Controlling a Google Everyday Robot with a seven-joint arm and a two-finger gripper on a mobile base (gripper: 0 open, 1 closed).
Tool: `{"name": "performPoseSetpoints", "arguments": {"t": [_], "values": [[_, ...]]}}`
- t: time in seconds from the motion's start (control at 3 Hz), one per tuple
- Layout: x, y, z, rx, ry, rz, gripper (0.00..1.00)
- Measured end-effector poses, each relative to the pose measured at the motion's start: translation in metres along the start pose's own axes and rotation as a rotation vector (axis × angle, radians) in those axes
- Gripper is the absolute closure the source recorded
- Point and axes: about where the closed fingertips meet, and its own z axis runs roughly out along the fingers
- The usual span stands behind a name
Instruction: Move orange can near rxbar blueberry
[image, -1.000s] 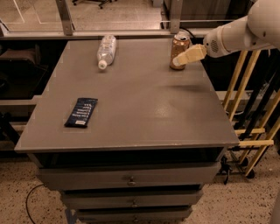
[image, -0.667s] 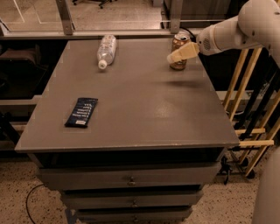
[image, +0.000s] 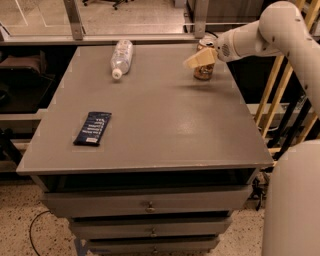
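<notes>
The orange can (image: 203, 73) stands upright at the back right of the grey table (image: 165, 125). My gripper (image: 198, 59) comes in from the right on the white arm and overlaps the can's upper part, hiding its middle. The rxbar blueberry (image: 93, 128), a dark blue flat wrapper with white text, lies near the table's front left, far from the can.
A clear plastic bottle (image: 121, 57) lies on its side at the back left of the table. Wooden rails (image: 280, 107) stand right of the table. Drawers (image: 150, 205) sit below the tabletop. The robot's white body (image: 295, 200) fills the lower right.
My gripper has moved a little left, across the upper part of the can. The can, the bar and the bottle have not moved.
</notes>
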Motion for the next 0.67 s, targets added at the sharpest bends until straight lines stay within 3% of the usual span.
{"name": "performPoseSetpoints", "arguments": {"t": [0.67], "values": [[0.008,-0.005,-0.012,0.023,0.021,0.013,0.59]]}}
